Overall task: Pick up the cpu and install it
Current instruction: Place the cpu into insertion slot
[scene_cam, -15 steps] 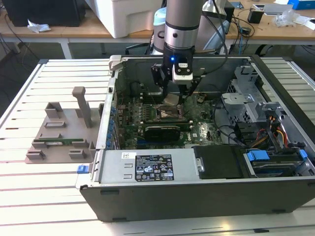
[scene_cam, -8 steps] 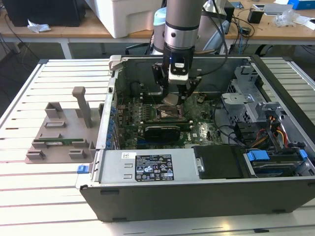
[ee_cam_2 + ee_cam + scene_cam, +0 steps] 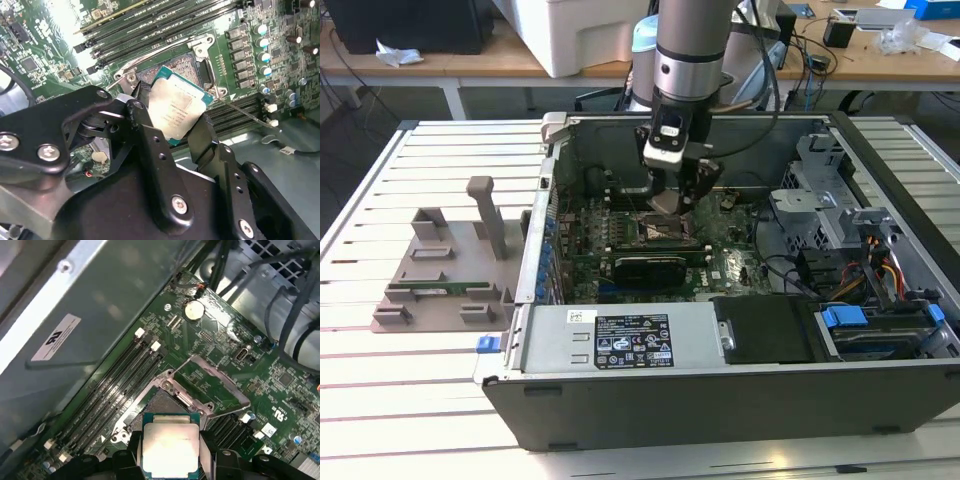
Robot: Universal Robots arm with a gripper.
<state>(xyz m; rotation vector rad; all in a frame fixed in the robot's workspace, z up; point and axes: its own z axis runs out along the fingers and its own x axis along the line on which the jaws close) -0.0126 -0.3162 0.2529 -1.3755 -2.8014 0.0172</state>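
Note:
The cpu (image 3: 179, 111) is a small square chip with a shiny silver top and a green rim. It is pinched by its edges between the black fingers (image 3: 144, 125) of my gripper (image 3: 172, 120), which is shut on it. In the first wrist view the cpu (image 3: 170, 449) hangs just short of the open socket (image 3: 161, 407), tilted slightly and apart from it. The socket's metal load plate (image 3: 216, 386) is swung open beside it. In the exterior view my gripper (image 3: 672, 198) reaches down into the open computer case (image 3: 720, 390), just above the socket (image 3: 656, 230) on the motherboard.
Long black memory slots (image 3: 120, 385) run beside the socket. A grey-brown plastic tray (image 3: 440, 275) with upright posts lies outside the case on the exterior view's left. Drive cages and cables (image 3: 860, 250) fill the case on the exterior view's right, and the power supply (image 3: 620, 340) sits along its near side.

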